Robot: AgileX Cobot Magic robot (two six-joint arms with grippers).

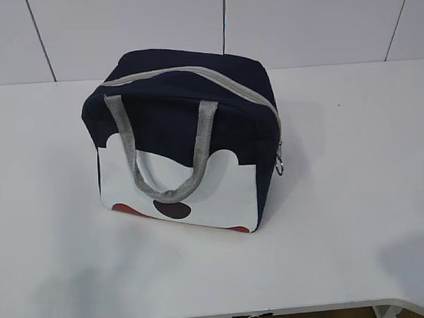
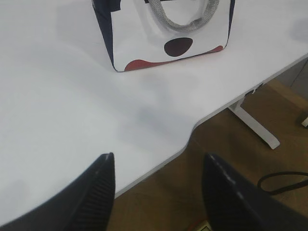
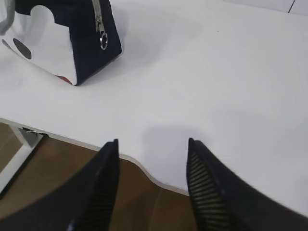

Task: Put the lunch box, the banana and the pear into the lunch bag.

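Observation:
The navy lunch bag (image 1: 183, 132) stands upright in the middle of the white table (image 1: 354, 195), its white face with black and red marks toward me. Its grey zipper runs shut across the top, the ring pull (image 1: 278, 167) hanging at the right end. The lunch box, the banana and the pear are out of view. My left gripper (image 2: 158, 161) hangs open over the table's front edge, well short of the lunch bag (image 2: 163, 33), nothing between its fingers. My right gripper (image 3: 151, 144) is open and empty too, at the front edge right of the lunch bag (image 3: 72, 43). Neither gripper shows in the exterior view.
The table's front edge (image 1: 275, 312) curves inward at the middle, with brown floor (image 2: 231, 163) and a white table leg (image 2: 255, 127) below. A tiled white wall (image 1: 227, 24) stands behind the table. A black cable (image 2: 284, 180) lies on the floor.

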